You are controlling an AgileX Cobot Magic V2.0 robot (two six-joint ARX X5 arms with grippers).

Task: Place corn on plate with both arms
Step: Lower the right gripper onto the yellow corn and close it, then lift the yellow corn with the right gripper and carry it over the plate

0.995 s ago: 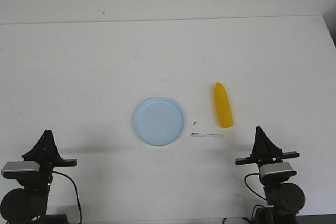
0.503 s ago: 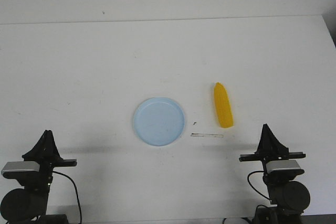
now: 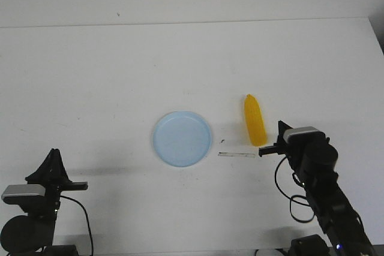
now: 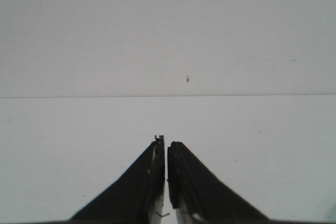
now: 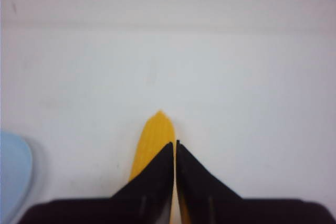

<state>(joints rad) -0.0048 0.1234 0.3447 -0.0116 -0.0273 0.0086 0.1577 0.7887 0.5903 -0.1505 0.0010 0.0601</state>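
black pincer fingers pressed together mark the left gripper (image 4: 166, 148) at the near left edge of the white table (image 3: 90, 76), nothing between them. nearer the middle, the right gripper (image 5: 175, 148), also closed and empty, hangs just short of the corn's blunt end. a thin clear strip (image 3: 236, 154) lies between the corn and the plate. the smooth yellow corn (image 3: 254, 120), tapering away from the robot, lies on the bare table, right of the round, shallow, pale-blue plate (image 3: 181, 138), which holds nothing.
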